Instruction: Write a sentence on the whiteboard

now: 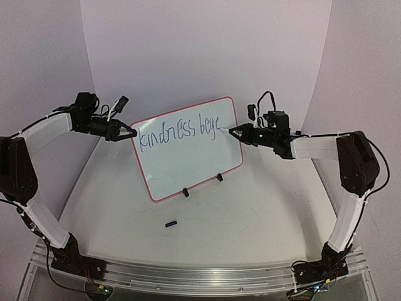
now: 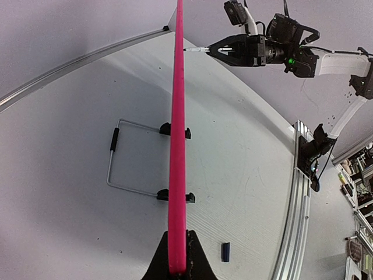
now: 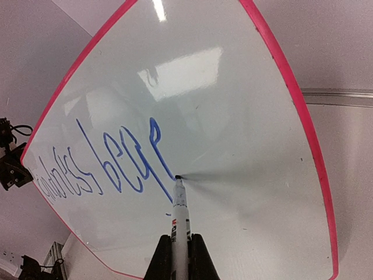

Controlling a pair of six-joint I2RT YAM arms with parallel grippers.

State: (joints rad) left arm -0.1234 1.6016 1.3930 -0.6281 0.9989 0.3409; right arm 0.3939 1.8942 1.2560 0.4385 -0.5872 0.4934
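- Top view: the whiteboard (image 1: 188, 166) is seen propped at a tilt on the table (image 1: 263, 213), between the two claws.
- Its left edge is pinched by the left claw (image 1: 133, 133), which is closed on the red rim.
- A marker (image 1: 224, 130) is held in the closed right claw (image 1: 233, 132). Its tip is pressed to the board just ahead of the fingers, at the end of the sentence (image 1: 178, 132), which reads "kindness bege".
- A small dark cap (image 1: 170, 222) is seen on the table, well apart from both claws. Its detail cannot be made out.
- Left wrist view: the board is shown edge-on, as a red strip running straight ahead of the left claw that clamps it.
- The writing face is hidden here. A wire stand (image 2: 125, 157) is seen left of the rim, and two black feet (image 2: 175, 131) sit on the rim.
- Right wrist view: the marker is gripped between the right claw's fingers, with its tip touching the board directly ahead.
- The blue letters lie to the left of the tip. The first letters are squeezed towards the rim and hard to read.
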